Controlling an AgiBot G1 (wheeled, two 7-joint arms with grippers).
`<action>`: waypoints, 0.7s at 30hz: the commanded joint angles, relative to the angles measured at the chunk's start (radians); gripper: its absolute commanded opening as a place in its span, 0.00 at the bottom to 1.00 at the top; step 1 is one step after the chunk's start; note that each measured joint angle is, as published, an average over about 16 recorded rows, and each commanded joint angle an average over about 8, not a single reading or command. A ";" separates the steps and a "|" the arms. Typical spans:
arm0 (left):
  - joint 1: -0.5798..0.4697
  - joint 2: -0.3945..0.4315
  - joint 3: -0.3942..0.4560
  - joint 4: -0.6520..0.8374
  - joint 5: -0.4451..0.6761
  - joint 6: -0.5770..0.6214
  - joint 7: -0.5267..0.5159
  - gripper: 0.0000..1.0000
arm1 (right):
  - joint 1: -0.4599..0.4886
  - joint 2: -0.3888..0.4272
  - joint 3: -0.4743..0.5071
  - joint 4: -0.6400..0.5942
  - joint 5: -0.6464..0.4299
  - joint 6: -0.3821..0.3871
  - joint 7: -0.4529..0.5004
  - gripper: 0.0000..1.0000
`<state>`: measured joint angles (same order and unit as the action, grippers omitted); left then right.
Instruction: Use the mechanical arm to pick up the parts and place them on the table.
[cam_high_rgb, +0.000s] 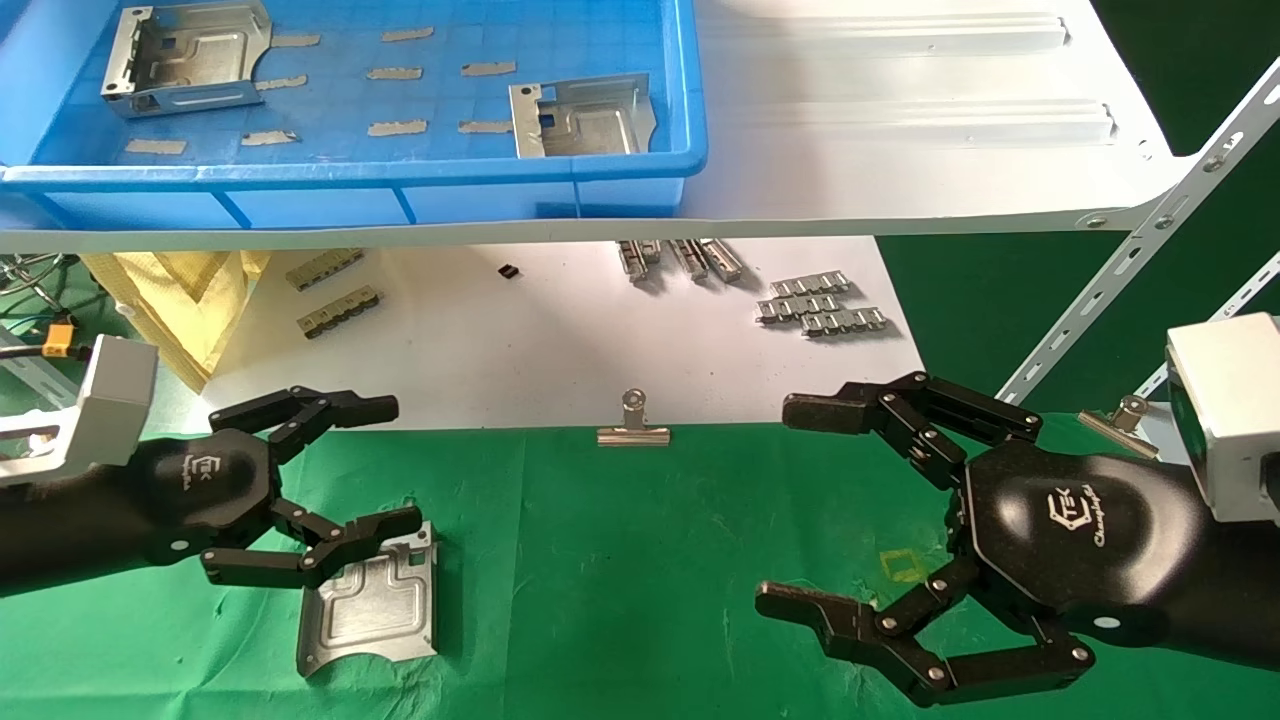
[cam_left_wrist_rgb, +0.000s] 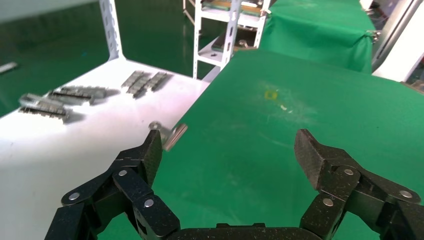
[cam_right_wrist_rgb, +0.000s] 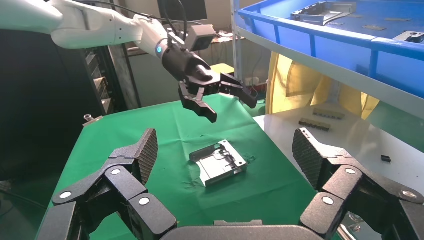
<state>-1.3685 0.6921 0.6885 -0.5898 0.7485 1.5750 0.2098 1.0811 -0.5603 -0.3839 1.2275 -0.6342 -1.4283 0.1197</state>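
One silvery part (cam_high_rgb: 372, 600) lies flat on the green table (cam_high_rgb: 640, 580), at the front left. My left gripper (cam_high_rgb: 395, 463) is open and empty; the right wrist view shows it (cam_right_wrist_rgb: 230, 107) hovering above and just behind the part (cam_right_wrist_rgb: 218, 162), not touching it. The part is out of sight in the left wrist view, where that gripper (cam_left_wrist_rgb: 230, 150) frames only bare green cloth. My right gripper (cam_high_rgb: 788, 505) is open and empty over the table's right side, pointing left. Two more parts (cam_high_rgb: 190, 55) (cam_high_rgb: 585, 115) lie in the blue bin (cam_high_rgb: 350, 175).
The blue bin stands on a white metal shelf (cam_high_rgb: 900, 100) above the work. Behind the cloth a white sheet (cam_high_rgb: 560, 340) holds link strips (cam_high_rgb: 820, 305). Binder clips (cam_high_rgb: 633, 425) (cam_high_rgb: 1120, 415) pin the cloth's far edge. A yellow square mark (cam_high_rgb: 905, 565) lies near my right gripper.
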 joint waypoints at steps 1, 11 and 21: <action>0.013 -0.004 -0.018 -0.030 -0.001 -0.003 -0.017 1.00 | 0.000 0.000 0.000 0.000 0.000 0.000 0.000 1.00; 0.078 -0.021 -0.108 -0.184 -0.005 -0.021 -0.105 1.00 | 0.000 0.000 0.000 0.000 0.000 0.000 0.000 1.00; 0.142 -0.039 -0.198 -0.336 -0.009 -0.038 -0.192 1.00 | 0.000 0.000 0.000 0.000 0.000 0.000 0.000 1.00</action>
<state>-1.2264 0.6530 0.4909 -0.9253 0.7398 1.5367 0.0177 1.0811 -0.5603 -0.3839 1.2275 -0.6342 -1.4283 0.1197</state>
